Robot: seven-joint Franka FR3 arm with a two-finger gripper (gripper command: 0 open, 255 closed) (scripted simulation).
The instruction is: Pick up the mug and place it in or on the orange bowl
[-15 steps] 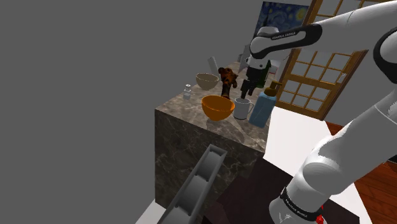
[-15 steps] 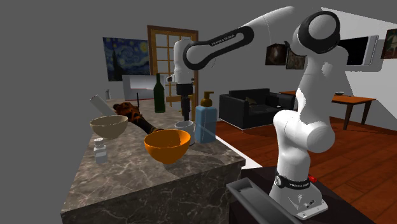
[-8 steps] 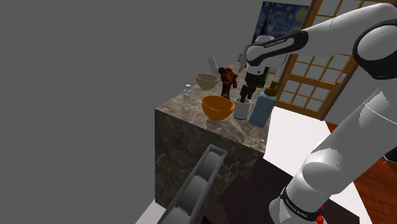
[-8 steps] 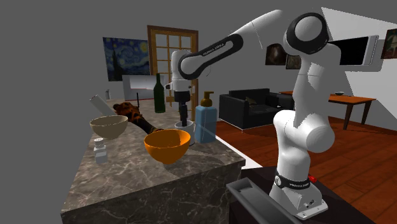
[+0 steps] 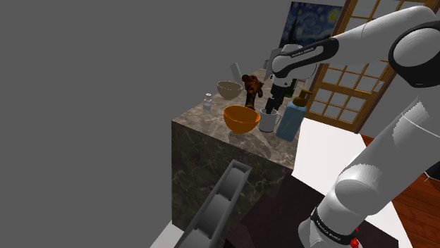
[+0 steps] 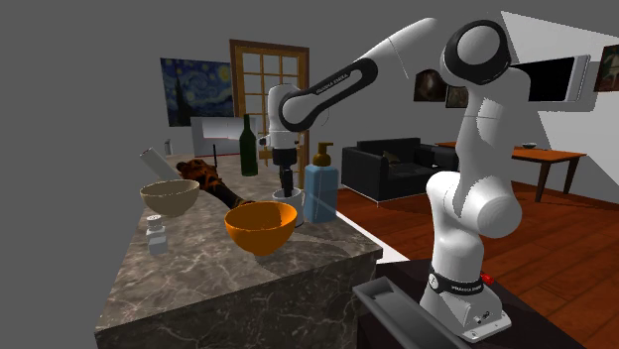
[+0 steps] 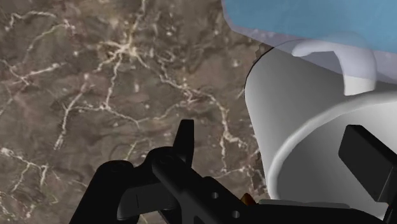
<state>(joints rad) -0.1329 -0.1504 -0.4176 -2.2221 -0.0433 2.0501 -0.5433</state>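
- A white cylindrical mug [image 5: 267, 123] stands upright on the dark, pale-veined marble counter [image 5: 211, 134]. It is hemmed in by a glossy orange bowl [image 5: 241, 118] on the shoulder view's left and a blue soap dispenser with a pump top [image 5: 289, 121] on its right.
- The black two-finger pincer [image 5: 273, 106] hangs straight down over the mug's rim with its fingers apart. In the wrist view one finger [image 7: 185, 137] stands outside the white wall with a gap. The other [image 7: 368, 159] lies across that wall, seemingly inside the cup. Nothing is clamped yet.
- The vertical approach looks suited to the tight quarters. With a neighbour on each side there is little room for a side grip, so a pinch on the rim wall is the likely plan.
- The mug's handle [image 7: 331, 60] points toward the dispenser, away from the fingers.
- The orange bowl sits open just beside the mug, so the carry should be short.
- The main risks appear to be nudging the dispenser or clipping the bowl's rim.
- A pale beige bowl [image 5: 228, 89] and a long, mottled orange-brown and black object are farther back, off that path.
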